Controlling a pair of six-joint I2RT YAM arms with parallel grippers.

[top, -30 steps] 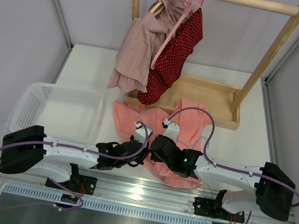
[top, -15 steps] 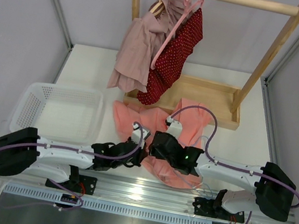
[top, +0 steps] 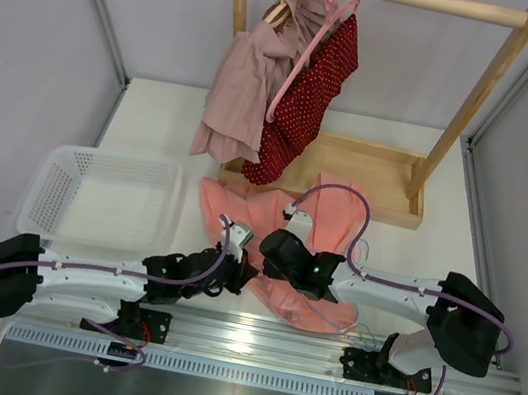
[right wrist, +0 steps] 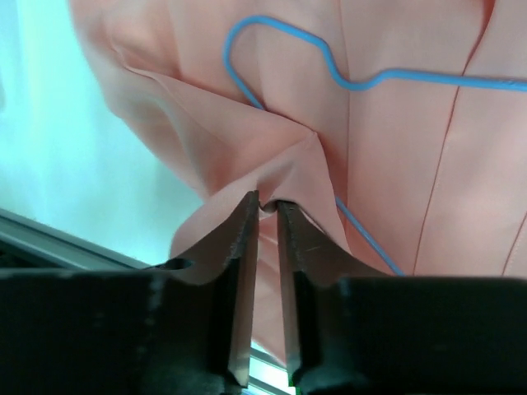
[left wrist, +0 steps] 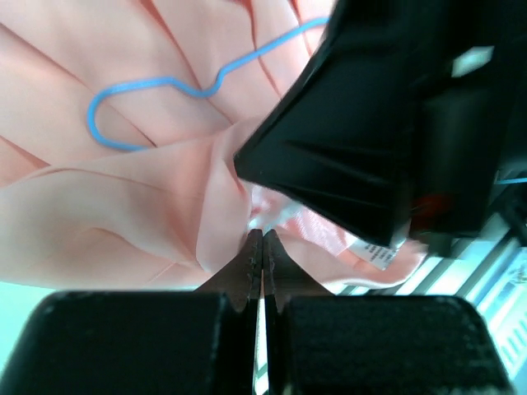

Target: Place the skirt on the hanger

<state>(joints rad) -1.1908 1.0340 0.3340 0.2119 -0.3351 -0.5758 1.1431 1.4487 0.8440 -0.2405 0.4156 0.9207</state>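
Top external view: white table boxed in by grey walls. At the back, a wooden rack w/ a mauve garment and a red dotted garment hanging from it. At left sits a white basket. Near the front edge the skirt lies crumpled on the table. Both arms stretch low and inward, meeting over it. There the left gripper is pinched tight on a skirt fold, and the right gripper, just beside it, nips another fold. Wrist views: the hanger lies on the fabric, one shoulder end near the pinched folds.
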